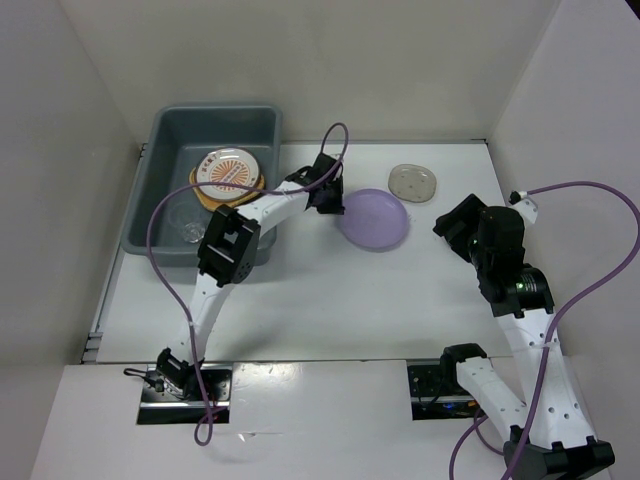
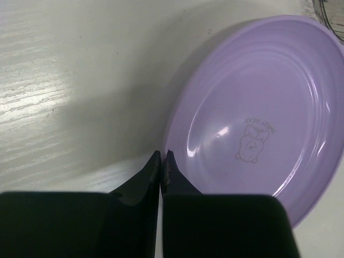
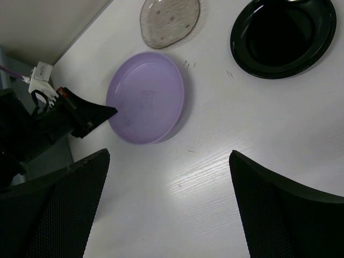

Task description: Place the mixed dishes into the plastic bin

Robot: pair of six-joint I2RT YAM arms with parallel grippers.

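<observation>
ok, left gripper (image 2: 163, 161) is sitting pressed together on the near rim of the lavender plate (image 2: 258, 107). it is pinching that rim, with one finger lying over the plate's inside and the other outside it on the table (image 1: 330, 300) side. the plate is lying on the table just right of the bin (image 1: 160, 140), apart from it, with a small rabbit print showing in its well. right gripper (image 3: 168, 156) is hanging spread wide above bare table on the right, gripping nothing, its fingers framing the plate from well apart. the translucent dish (image 3: 170, 16) is sitting just beyond the lavender plate, near it but not touching. the black dish (image 3: 284, 35) is resting further right on the table, apart from both. inside the bin, the patterned plate (image 1: 232, 167) is lying on top of the tan plate (image 1: 203, 197), whose edge is peeking out at the near left. a faint clear cup (image 1: 190, 222) is showing on the bin floor beside that stack. the left arm is stretching across the bin's near right corner.
</observation>
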